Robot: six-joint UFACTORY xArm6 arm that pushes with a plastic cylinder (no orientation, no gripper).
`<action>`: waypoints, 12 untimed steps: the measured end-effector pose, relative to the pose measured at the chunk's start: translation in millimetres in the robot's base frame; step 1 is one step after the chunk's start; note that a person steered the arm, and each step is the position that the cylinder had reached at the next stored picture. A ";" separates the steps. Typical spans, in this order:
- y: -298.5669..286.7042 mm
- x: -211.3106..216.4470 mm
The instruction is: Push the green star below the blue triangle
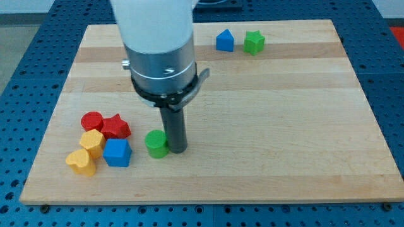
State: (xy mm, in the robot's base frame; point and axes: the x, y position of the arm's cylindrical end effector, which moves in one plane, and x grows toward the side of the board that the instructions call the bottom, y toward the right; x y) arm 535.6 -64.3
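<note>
The green star [255,41] sits near the view's top, right of centre, just to the right of the blue triangle [225,40], with a small gap between them. My tip [177,150] is far from both, in the lower left part of the board, right beside a green round block [156,144] on its right side.
A cluster lies at the lower left: a red round block [92,120], a red star [116,127], a yellow block [93,141], a yellow heart [81,162] and a blue cube [117,152]. The arm's white and metal body [159,50] hangs over the board's upper left.
</note>
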 end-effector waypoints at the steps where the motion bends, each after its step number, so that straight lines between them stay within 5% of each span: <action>1: -20.4 0.0; 3: -39.4 0.1; 6: 107.3 -18.4; 12: 215.7 -274.9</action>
State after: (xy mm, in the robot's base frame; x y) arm 260.7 151.4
